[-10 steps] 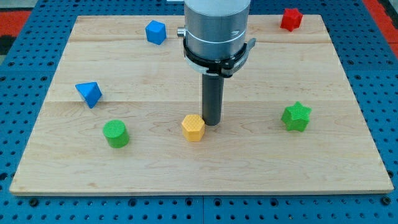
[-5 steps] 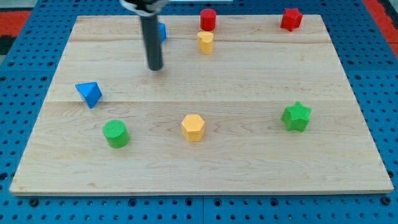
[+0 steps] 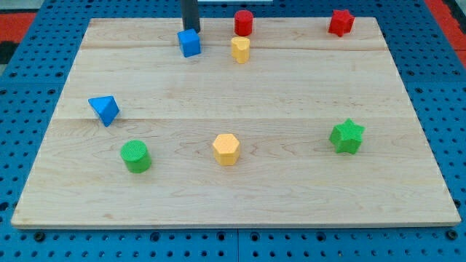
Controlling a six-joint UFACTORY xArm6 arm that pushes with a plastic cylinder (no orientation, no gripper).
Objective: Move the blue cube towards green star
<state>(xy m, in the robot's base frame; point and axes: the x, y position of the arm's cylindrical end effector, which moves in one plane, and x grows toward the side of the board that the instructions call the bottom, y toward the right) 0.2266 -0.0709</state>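
Sitting right behind the small blue plastic cube [image 3: 189, 43] near the desk's top edge, my tip [image 3: 191, 30] is holding nothing, while the green plastic star [image 3: 346, 137] is lying well off toward the view's bottom right.

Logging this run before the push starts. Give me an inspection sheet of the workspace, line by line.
Surface: wooden board on a blue pegboard, lying flat.
Job's things: blue cube near the view's top left; green star far off at the view's right, lower down.
Clutter: red cylinder, yellow block, red star-like block, blue pyramid-like block, green cylinder, yellow hexagonal block.
Pincer: none fitted; my tip sits just above the blue cube in the view, on its far side from the star; contact cannot be told.
Cables: nothing seen.
Surroundings: red patches at the view's top corners.
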